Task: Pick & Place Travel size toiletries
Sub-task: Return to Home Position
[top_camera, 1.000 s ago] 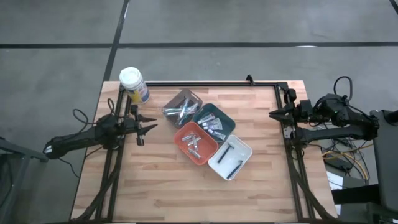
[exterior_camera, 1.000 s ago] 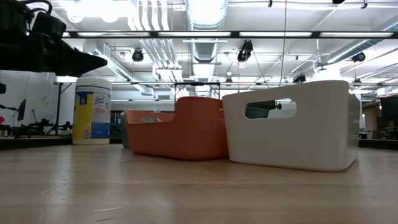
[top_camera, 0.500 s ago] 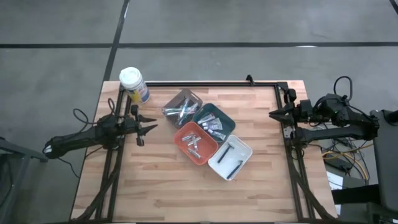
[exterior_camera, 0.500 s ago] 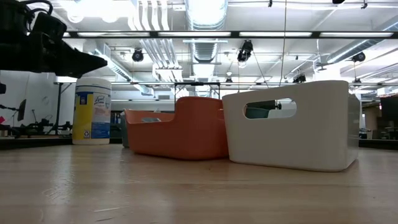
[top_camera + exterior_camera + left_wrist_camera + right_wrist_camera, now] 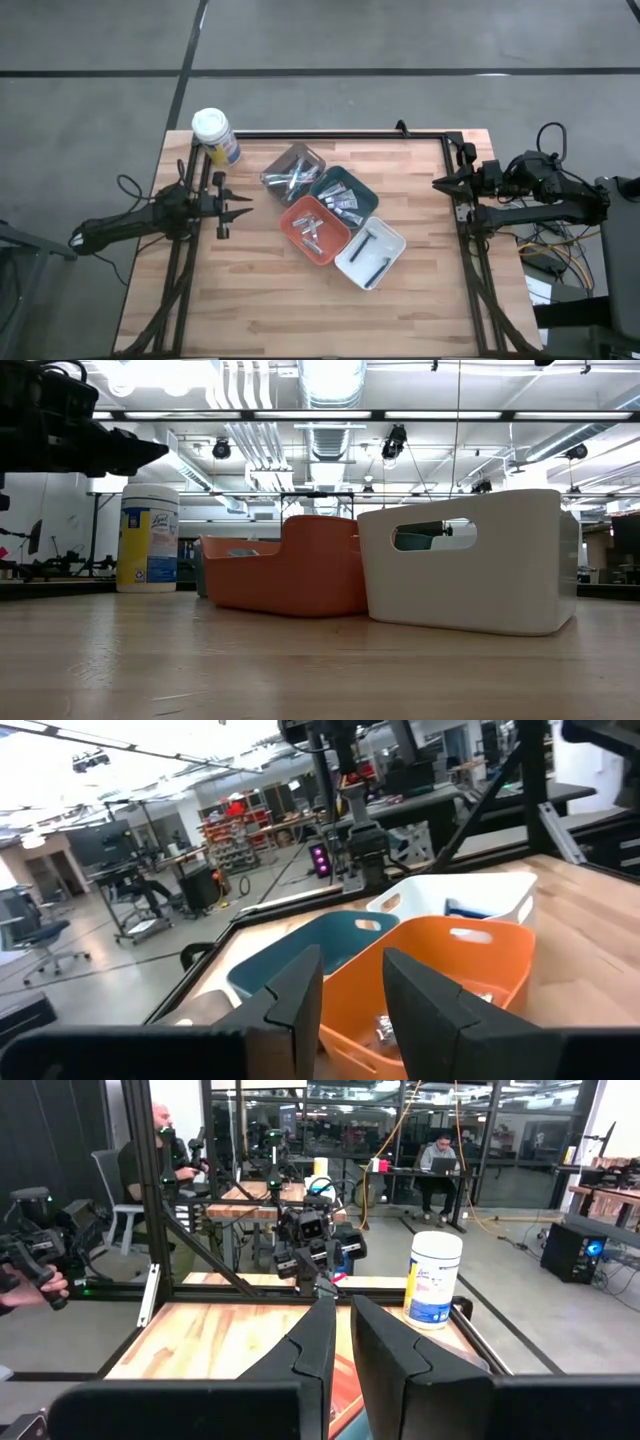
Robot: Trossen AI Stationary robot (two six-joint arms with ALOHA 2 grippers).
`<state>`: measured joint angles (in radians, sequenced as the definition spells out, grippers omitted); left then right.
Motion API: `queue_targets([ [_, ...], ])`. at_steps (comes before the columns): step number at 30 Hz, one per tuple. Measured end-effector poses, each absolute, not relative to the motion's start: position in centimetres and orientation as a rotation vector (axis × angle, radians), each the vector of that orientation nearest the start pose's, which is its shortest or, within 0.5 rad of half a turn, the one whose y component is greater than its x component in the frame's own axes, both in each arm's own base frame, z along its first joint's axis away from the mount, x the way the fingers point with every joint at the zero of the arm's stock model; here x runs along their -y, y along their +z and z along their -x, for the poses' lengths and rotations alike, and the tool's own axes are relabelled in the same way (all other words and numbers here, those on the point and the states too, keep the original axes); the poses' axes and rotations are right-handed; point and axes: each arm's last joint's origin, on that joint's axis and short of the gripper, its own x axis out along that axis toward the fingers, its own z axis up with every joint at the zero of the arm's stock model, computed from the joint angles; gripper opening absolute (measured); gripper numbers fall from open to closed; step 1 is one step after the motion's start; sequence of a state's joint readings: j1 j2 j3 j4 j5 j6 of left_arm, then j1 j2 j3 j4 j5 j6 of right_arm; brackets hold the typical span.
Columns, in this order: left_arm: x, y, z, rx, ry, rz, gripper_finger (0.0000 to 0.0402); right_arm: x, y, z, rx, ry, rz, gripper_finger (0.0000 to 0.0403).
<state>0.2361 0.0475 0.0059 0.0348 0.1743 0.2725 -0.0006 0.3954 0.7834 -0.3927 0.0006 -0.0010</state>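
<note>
The travel size toiletries lie in four trays set in a diamond at mid-table. Silver and white tubes fill a clear tray (image 5: 293, 170). More tubes lie in a teal tray (image 5: 343, 197) and an orange tray (image 5: 314, 229). Slim dark long-handled pieces rest in a white tray (image 5: 370, 252). My left gripper (image 5: 243, 200) (image 5: 352, 960) hovers level at the table's left edge. It points at the trays, open, with nothing between its fingers. My right gripper (image 5: 436, 183) (image 5: 343, 1305) waits level and high at the right edge, shut and holding nothing.
A white-lidded yellow-blue canister (image 5: 214, 135) stands at the far left corner, just beyond my left gripper. A black frame rail (image 5: 330, 134) runs along the table's far edge. Bare wood (image 5: 270, 300) spreads on the near side of the trays. People sit in the room beyond the table.
My left gripper has rolled about its own pointing line while staying in place; its fingers show at a different angle from above and from the side. The gap between them looks unchanged. The trays and their contents have not moved.
</note>
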Motion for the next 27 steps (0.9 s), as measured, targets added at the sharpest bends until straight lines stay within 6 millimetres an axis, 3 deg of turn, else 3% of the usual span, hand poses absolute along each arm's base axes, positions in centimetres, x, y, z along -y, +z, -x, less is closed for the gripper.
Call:
queue_targets([
  [14, -1.99, 16.46, -9.81, -0.025, 0.087, -0.273, 0.0113, 0.00, 35.29, -7.73, -0.005, -0.001, 0.001, 0.0034],
  [27, -1.99, 16.42, -9.81, -0.023, 0.087, -0.164, 0.0113, 0.00, 35.29, -7.73, -0.005, 0.000, 0.001, 0.0034],
])
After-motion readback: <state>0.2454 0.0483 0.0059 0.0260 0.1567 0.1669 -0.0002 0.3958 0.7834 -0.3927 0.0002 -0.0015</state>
